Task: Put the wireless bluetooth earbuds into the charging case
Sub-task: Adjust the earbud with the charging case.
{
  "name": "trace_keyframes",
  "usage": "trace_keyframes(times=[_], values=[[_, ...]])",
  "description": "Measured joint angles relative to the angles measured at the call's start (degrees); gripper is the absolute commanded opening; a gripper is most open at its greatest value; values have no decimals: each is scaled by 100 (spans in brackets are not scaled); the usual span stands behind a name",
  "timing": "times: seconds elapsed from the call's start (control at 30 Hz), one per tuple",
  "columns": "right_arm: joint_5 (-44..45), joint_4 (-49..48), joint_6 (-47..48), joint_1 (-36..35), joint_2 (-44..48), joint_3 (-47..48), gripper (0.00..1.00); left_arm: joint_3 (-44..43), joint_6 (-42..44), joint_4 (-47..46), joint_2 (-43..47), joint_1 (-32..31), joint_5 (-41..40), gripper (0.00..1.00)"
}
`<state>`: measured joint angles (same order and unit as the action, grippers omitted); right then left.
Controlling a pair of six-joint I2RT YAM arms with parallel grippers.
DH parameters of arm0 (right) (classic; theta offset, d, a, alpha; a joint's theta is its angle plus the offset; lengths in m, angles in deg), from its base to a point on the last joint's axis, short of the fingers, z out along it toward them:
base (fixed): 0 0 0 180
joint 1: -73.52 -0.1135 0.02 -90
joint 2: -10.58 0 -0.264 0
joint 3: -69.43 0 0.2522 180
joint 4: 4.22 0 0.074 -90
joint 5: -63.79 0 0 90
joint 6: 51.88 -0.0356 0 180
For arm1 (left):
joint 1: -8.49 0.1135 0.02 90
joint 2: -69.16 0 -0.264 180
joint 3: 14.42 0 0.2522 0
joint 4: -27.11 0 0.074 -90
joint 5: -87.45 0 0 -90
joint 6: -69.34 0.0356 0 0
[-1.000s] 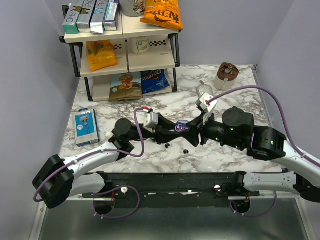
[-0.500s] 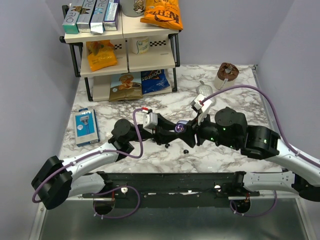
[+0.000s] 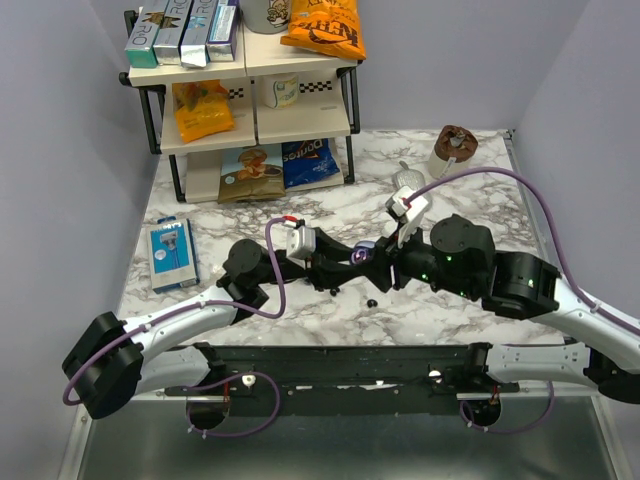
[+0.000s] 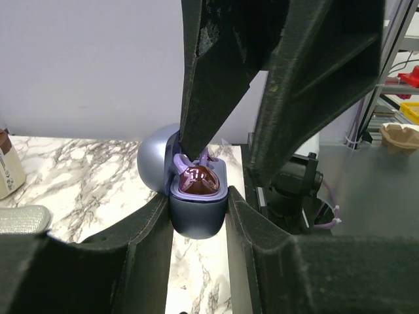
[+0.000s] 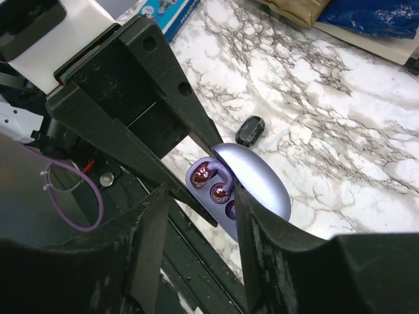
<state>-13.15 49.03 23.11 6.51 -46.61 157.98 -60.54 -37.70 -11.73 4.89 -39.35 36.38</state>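
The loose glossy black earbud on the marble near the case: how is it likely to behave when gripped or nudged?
The tiny glossy black rounded earbud probably rolls or skids if nudged: a rounded shell on the smooth marble tabletop. Its shine suggests it slips between hard jaws. Being far smaller than the lilac charging case, it is likely very light.

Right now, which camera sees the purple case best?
Right wrist camera: it looks into the open charging case, lid and wells showing. Left wrist shows its front, pinched in the left hand. Top view shows only a speck.
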Motion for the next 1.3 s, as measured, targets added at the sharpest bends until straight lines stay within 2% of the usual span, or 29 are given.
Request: trace_keyframes(times=[0.1,0.43,1.1,1.3], values=[[125,-28,-59,0,76,-70,43,0,15,2,0,-26,-28,0],[476,-35,-199,0,138,-94,36,-2,120,17,0,-105,-199,0],[570,59,-131,0,-96,-94,36,-109,372,503,4,-179,-409,0],[570,46,-39,2,-20,-96,49,-192,424,575,4,-219,-450,0]])
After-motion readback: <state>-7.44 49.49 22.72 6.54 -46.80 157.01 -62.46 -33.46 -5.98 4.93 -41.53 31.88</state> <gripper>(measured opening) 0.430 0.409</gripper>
